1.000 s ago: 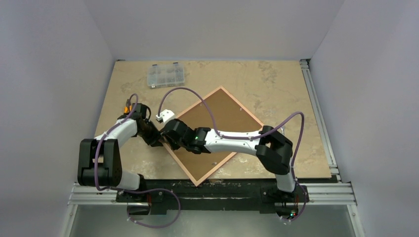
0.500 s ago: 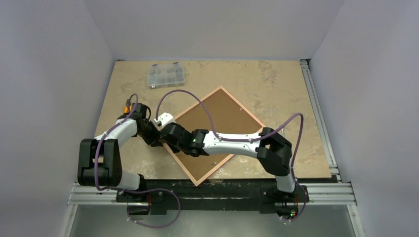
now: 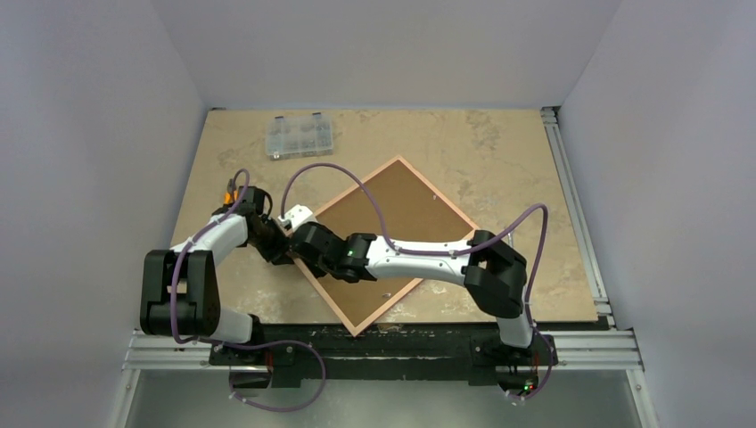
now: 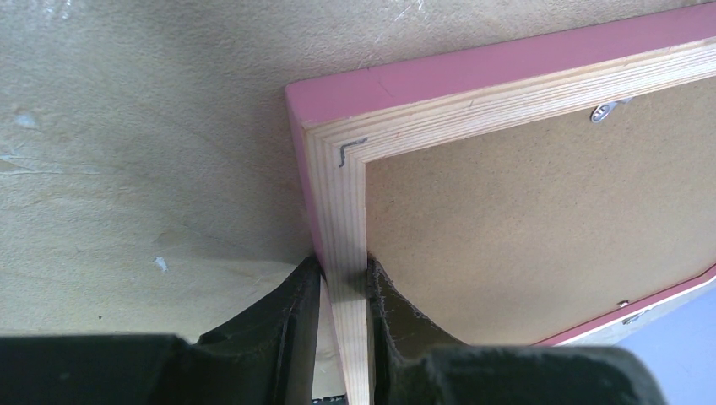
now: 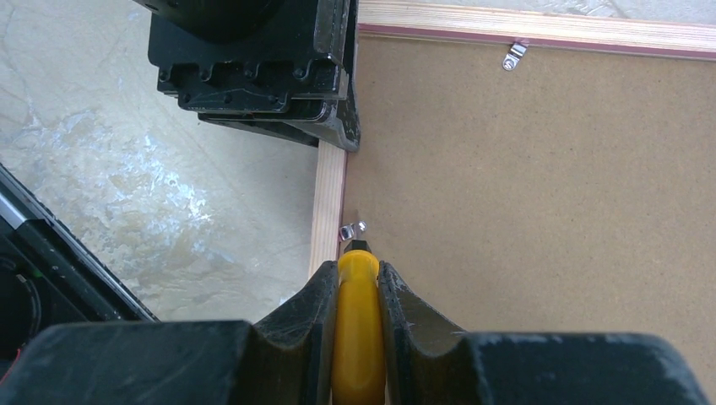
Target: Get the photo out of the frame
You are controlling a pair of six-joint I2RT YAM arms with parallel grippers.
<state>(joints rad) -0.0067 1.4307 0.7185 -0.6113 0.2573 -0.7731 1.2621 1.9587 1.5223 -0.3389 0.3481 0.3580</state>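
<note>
Frame point(image 4: 507, 63) face down on the tabletop point(image 3: 499, 152), backing board point(image 5: 523, 211) still fitted, photo not in sight: our left pincer point(image 4: 342, 295) pinches its rail, our right pincer point(image 5: 358, 278) pinches a yellow tool point(image 5: 356, 337) at a clip point(image 5: 352, 229); we judge removal barely begun.

White-and-black left arm point(image 3: 218, 236) and right arm point(image 3: 419, 259), looping purple cables point(image 3: 332, 164), black, perhaps rubbery, claw fingers point(image 4: 287, 329).

Photo: hidden under the backing board point(image 5: 523, 186).
Yellow tool point(image 5: 357, 337) in my right gripper point(image 5: 357, 274): cut off at bottom edge.
Compartment box point(image 3: 299, 136) contents: too small.
</note>
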